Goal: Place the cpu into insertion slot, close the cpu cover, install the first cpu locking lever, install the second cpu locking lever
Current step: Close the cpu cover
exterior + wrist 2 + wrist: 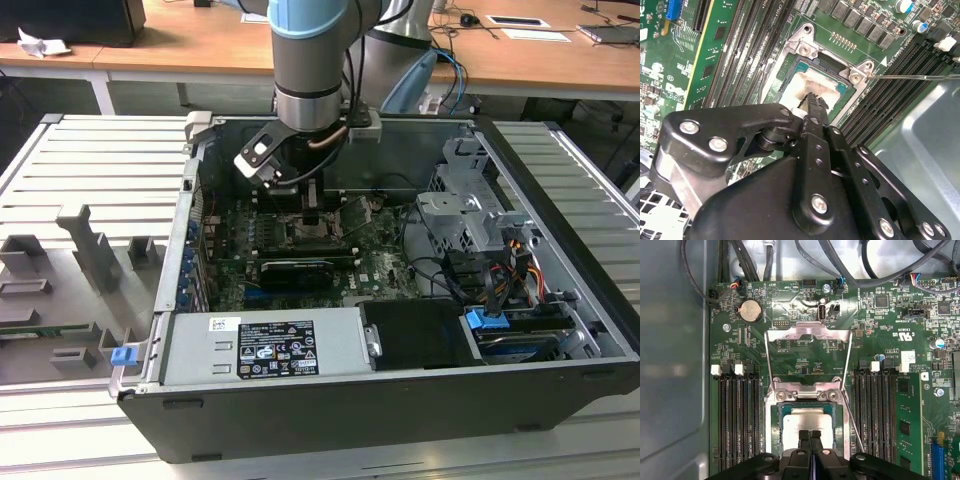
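Fingers pressed together over one seated cpu

One computer case lies open on the slatted worktop and holds one green circuit board; the board's one insertion slot holds the cpu lying flat; one cpu cover stands raised on its hinge, clear of the cpu; one thin locking lever slants just beside the slot; two banks of long black memory slots flank it; in both wrist views the paired fingertips sit on or just above the cpu's face, near one edge.
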You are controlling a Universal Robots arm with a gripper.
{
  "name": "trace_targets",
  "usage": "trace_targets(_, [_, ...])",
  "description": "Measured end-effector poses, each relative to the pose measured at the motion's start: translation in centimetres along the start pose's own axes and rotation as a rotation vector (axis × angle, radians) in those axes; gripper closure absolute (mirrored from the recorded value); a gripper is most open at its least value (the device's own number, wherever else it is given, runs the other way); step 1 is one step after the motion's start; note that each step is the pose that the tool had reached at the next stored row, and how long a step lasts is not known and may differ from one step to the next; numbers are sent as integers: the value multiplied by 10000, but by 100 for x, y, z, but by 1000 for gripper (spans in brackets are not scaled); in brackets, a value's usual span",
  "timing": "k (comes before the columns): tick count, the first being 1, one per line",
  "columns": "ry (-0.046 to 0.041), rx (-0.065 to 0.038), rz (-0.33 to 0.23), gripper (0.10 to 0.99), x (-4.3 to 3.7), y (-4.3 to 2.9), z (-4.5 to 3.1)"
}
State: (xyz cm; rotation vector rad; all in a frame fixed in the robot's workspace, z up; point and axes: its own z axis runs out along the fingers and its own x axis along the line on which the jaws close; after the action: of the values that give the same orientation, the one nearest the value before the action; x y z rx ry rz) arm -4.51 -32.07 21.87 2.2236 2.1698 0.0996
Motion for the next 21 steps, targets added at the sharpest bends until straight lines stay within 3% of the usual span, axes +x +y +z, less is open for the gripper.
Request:
trace_targets(7, [2, 46, 0, 980, 2, 21, -32])
trace_targets(10, [-4, 86, 2, 980, 3, 114, -28])
trace_targets(12, [-4, 92, 2, 980, 5, 119, -99])
trace_targets(13, [-2, 91, 3, 980, 7, 125, -177])
trace_targets(16, [-1, 90, 3, 980, 10, 134, -316])
trace_targets(18, [-4, 92, 2, 980, 11, 138, -366])
trace_targets(21, [0, 90, 3, 980, 11, 150, -369])
